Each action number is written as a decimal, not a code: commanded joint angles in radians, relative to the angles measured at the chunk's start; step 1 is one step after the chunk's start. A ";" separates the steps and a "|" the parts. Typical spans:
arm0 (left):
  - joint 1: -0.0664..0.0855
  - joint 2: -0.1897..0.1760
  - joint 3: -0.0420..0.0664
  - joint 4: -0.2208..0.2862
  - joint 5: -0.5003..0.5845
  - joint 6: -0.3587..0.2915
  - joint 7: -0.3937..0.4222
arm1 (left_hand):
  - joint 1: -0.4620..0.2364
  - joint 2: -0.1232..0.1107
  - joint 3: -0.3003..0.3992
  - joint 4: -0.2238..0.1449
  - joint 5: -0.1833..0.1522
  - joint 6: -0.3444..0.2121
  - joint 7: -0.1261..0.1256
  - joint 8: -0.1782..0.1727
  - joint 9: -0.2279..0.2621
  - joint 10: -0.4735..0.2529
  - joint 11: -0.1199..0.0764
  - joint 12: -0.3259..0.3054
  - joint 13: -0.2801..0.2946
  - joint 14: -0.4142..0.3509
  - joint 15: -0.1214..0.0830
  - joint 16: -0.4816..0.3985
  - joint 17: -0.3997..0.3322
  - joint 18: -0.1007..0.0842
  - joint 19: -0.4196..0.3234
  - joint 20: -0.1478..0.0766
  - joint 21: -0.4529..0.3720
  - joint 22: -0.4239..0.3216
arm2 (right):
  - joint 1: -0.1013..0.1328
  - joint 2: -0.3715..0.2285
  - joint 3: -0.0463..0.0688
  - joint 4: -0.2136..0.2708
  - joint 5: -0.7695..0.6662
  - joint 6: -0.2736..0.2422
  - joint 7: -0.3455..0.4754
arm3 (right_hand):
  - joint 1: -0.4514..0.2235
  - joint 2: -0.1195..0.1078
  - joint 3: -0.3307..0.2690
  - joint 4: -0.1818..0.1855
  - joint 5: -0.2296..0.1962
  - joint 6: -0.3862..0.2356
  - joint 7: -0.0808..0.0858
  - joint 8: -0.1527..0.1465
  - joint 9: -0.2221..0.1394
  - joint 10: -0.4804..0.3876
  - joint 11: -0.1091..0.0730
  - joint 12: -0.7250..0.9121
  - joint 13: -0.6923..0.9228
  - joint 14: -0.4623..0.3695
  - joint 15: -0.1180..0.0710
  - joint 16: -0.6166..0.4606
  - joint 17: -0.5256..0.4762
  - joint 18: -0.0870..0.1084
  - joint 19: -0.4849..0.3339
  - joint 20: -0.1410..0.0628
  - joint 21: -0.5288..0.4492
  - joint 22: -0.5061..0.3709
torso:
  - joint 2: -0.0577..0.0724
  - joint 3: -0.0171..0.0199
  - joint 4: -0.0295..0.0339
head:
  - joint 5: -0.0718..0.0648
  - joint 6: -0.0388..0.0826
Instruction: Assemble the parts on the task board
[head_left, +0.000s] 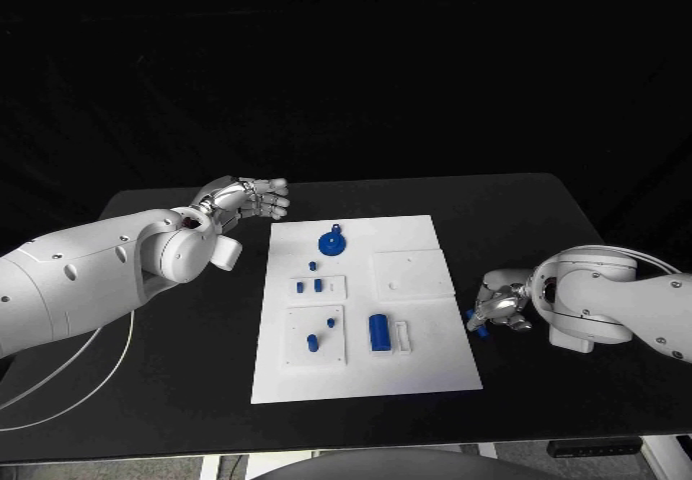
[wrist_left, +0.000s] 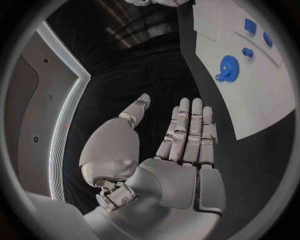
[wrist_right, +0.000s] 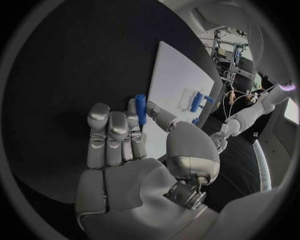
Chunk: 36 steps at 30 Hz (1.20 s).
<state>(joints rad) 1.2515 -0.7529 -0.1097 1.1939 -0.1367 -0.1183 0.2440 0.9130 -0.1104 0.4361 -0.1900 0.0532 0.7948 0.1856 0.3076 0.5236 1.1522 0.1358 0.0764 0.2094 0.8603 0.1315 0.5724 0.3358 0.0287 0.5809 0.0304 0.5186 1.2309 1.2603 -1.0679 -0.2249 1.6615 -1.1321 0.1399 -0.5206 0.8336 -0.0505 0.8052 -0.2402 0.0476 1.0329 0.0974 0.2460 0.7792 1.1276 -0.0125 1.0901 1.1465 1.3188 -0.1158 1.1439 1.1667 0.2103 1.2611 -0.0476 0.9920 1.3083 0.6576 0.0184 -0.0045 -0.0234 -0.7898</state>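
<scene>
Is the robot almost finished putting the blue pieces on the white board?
Not yet, it seems. Several blue pieces already sit on the task board: a blue gear, a blue cylinder and some small pegs; I cannot tell if they are seated. The right hand pinches a small blue peg beside the board, not yet placed. The left hand holds nothing, its fingers straight.

One white task board (head_left: 433, 370) is seen on one black table (head_left: 173, 400). Seven blue parts are counted on it, and an eighth blue peg (wrist_right: 140, 108) is held.
</scene>
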 joint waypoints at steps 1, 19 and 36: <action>0.000 0.002 0.000 0.002 -0.004 0.015 0.008 | 0.000 0.001 0.001 0.005 0.003 -0.005 -0.004 0.007 -0.002 -0.001 -0.005 0.000 -0.002 0.009 -0.001 -0.007 0.002 0.005 0.003 0.000 -0.004 0.001 | 0.016 -0.014 -0.010 -0.021 0.051 0.027 -0.038 | -0.008 0.005 0.003 0.005 0.003 0.007 0.001 0.001 -0.180 0.007 0.000 0.000 0.000 0.006 0.002 -0.004 -0.001 0.051 -0.001 0.006 0.004 0.011 | 0.000 -0.0005 0.0002 | 0.001 0.000; 0.000 0.006 0.000 0.001 -0.004 0.019 0.009 | -0.001 0.001 0.000 0.005 0.003 -0.005 -0.004 0.007 -0.002 -0.001 -0.005 0.000 -0.002 0.009 -0.001 -0.008 0.003 0.005 0.002 0.000 -0.005 0.002 | 0.088 0.024 -0.010 0.049 0.378 0.063 0.049 | -0.028 0.008 -0.013 -0.002 0.005 0.006 0.002 0.001 -0.181 0.007 0.000 -0.001 0.001 0.005 0.002 -0.005 -0.002 0.051 -0.002 0.006 0.006 0.012 | 0.001 -0.0005 -0.0003 | 0.004 0.000; 0.000 0.006 0.001 0.002 -0.005 0.024 0.009 | -0.004 0.003 -0.001 0.008 0.003 -0.006 -0.003 0.007 -0.002 -0.002 -0.004 -0.001 -0.002 0.010 -0.001 -0.010 0.006 0.005 0.003 0.000 -0.005 0.003 | 0.025 0.130 -0.010 0.061 0.297 0.002 0.053 | -0.045 0.021 -0.031 -0.005 0.005 0.008 0.000 0.001 -0.183 0.006 0.000 -0.001 0.002 0.005 0.000 -0.006 -0.003 0.051 -0.002 0.005 0.006 0.011 | 0.001 0.0010 -0.0003 | 0.014 -0.002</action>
<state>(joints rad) 1.2515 -0.7480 -0.1097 1.1935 -0.1374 -0.1120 0.2440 0.9130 -0.1104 0.4334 -0.1872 0.0532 0.7948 0.1856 0.3109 0.5223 1.1522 0.1358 0.0764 0.2086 0.8639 0.1278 0.5684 0.3409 0.0287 0.5809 0.0304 0.5187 1.2326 1.2868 -0.9418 -0.2356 1.7226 -0.8230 0.1623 -0.4791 0.7985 -0.0277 0.7794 -0.2453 0.0581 1.0335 0.0964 0.2470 0.5981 1.1292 -0.0141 1.0904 1.1474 1.3187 -0.1157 1.1443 1.1652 0.2176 1.2577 -0.0442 0.9919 1.3083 0.6586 0.0179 -0.0045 -0.0112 -0.7924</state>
